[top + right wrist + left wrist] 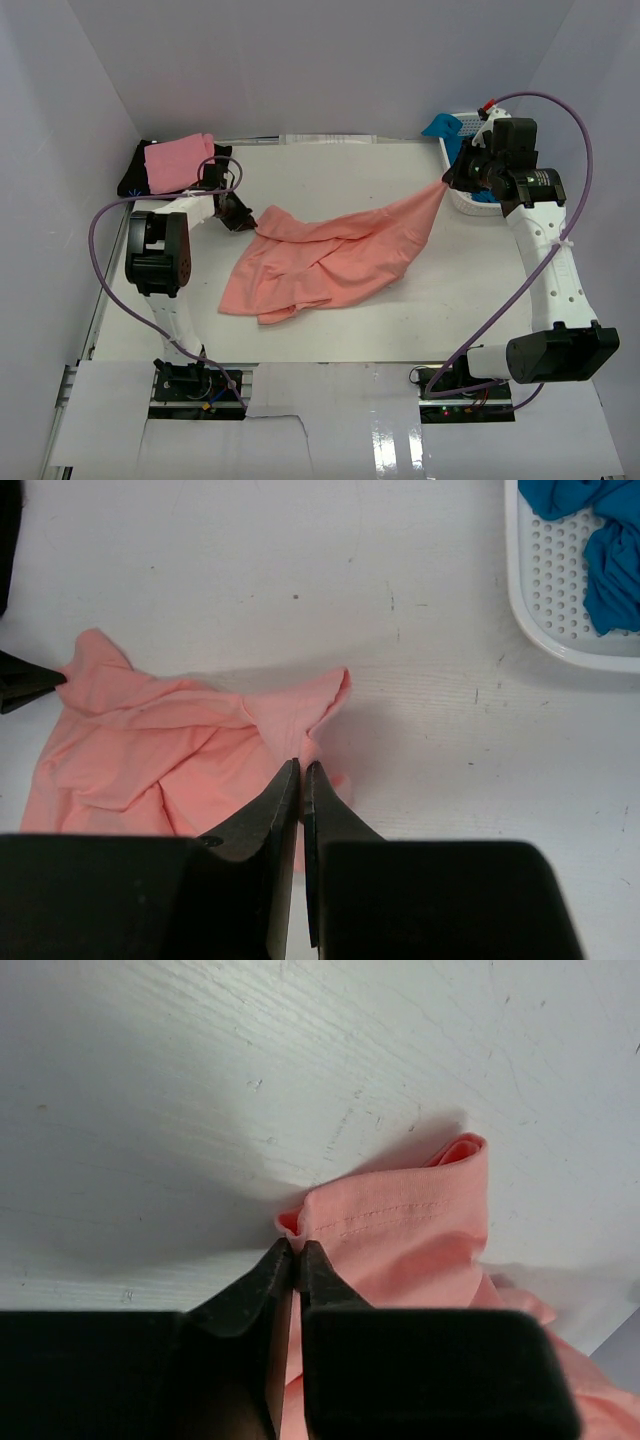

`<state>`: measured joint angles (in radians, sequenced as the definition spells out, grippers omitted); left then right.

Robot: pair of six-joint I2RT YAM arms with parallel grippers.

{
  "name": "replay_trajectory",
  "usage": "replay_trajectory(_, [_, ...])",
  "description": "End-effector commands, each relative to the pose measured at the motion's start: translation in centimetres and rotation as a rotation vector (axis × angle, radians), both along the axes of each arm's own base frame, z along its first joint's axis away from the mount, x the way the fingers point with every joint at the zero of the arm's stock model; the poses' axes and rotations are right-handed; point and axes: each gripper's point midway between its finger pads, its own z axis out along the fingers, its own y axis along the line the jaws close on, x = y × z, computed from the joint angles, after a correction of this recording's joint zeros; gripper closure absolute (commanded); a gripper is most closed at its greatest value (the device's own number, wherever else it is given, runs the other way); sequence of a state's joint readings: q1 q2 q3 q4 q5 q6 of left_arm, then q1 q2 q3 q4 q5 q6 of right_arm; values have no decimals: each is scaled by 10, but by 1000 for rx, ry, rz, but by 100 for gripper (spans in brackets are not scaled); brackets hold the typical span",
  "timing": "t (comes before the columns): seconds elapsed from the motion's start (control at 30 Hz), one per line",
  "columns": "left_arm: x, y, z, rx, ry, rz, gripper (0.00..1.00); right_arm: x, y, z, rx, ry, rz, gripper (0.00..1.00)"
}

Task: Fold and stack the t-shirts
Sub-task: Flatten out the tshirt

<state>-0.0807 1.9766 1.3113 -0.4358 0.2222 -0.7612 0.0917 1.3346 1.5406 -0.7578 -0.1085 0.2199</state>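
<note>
Coral shirt [320,262]: crumpled across the table's [480,290] middle, with one corner stretched toward the right edge and another reaching toward the far-left corner.
Left gripper [296,1252]: fingers pressed together, pinching the coral shirt's stitched hem fold at its left end, low over the table.
Right gripper [301,768]: fingers pressed together on the coral shirt's right corner, raised just beside the basket [555,590].
Pink shirt [178,162]: folded, lying on the black shirt [130,180] at the far-left corner.
Blue shirts [441,127]: bunched in the basket at the far-right corner.
</note>
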Motion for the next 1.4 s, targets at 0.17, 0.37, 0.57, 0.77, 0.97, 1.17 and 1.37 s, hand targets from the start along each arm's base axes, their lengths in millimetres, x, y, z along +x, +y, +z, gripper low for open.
replay_trajectory(0.17, [32,-8,40,-81,-117,-33,100,12,5,16,16,-81,38,92])
replay_trajectory(0.37, [77,-13,138,-102,-273,-60,100,52,39,40,169,-144,148,92])
replay_trajectory(0.57, [75,17,227,-88,-426,-18,100,65,59,87,196,-283,293,92])
replay_trajectory(0.77, [49,73,285,27,-553,100,100,46,60,133,201,-391,316,92])
replay_trajectory(0.97, [14,92,354,43,-724,146,100,2,66,190,207,-539,409,92])
replay_trajectory(1.17, [-22,74,395,22,-907,45,100,-60,61,232,144,-772,448,92])
replay_trajectory(1.37, [-66,64,430,25,-1078,20,100,-139,41,293,48,-1079,383,92])
